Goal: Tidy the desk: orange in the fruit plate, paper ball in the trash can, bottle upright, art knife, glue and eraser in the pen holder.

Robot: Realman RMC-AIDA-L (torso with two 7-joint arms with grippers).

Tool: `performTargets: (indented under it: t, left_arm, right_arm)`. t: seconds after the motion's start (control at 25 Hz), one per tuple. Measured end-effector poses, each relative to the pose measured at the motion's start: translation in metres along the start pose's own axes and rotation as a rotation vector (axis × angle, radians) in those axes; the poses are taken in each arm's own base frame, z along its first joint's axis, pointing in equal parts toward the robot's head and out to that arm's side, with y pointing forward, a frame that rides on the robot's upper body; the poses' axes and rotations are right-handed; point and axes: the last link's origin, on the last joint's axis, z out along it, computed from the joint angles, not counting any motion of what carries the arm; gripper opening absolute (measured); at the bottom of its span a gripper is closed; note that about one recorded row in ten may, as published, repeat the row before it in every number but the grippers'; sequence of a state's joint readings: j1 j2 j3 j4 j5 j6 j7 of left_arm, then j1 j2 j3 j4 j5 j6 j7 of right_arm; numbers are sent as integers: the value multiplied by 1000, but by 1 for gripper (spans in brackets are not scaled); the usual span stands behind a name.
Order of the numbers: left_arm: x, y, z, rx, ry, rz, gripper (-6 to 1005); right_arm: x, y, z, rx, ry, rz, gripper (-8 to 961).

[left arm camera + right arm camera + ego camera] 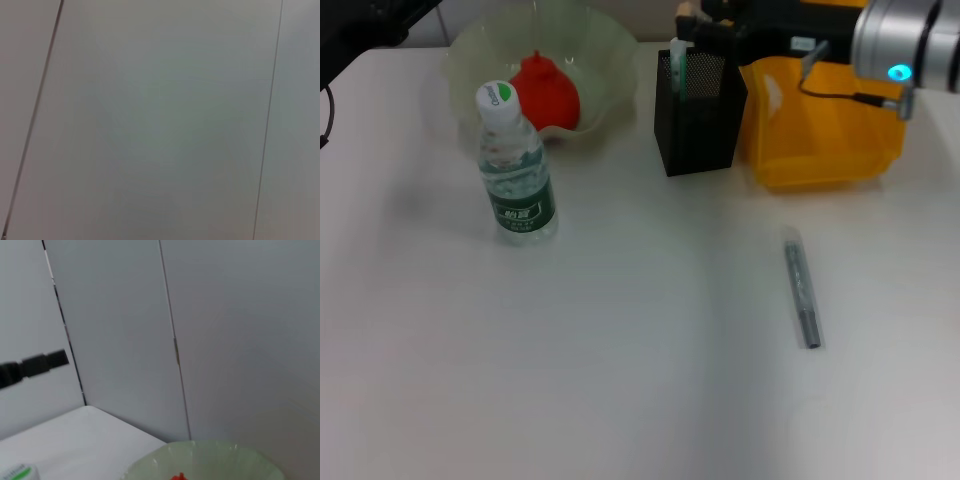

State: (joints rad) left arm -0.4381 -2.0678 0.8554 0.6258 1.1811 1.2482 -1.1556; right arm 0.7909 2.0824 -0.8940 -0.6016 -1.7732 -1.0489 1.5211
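Right gripper point(705, 20) sits above pen holder point(697, 110) — finger state cannot be told (occluded). Art knife point(801, 288) lies on desk point(620, 350), well apart from the holder. Risk: the thin, flat knife slips in a pinch — or the holder tips on insertion.

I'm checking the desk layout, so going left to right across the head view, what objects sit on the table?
Bottle → fruit plate → pen holder → art knife → trash can.

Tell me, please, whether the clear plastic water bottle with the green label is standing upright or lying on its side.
Upright. In the head view the clear plastic water bottle stands on its base on the white desk, its white cap on top, in front of the pale green fruit plate.
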Motion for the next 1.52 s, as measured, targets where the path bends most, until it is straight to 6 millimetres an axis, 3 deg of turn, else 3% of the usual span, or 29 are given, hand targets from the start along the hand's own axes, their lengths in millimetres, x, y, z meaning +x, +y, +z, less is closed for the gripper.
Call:
performTargets:
  t: [0.32,0.76,1.44,1.52]
  left_arm:
    - [-3,-3,-7,21,-8,-4,757]
    - [1,-5,-6,21,-3,9,757]
    - [3,-5,-8,16,-1,16,757]
    - [2,-5,-8,17,-2,15,757]
  right_arm:
    - [11,2,17,45,5,-65,440]
    - [23,-5,10,79,68,7,439]
    - [24,-5,8,71,70,25,444]
    - [24,-5,7,73,69,31,496]
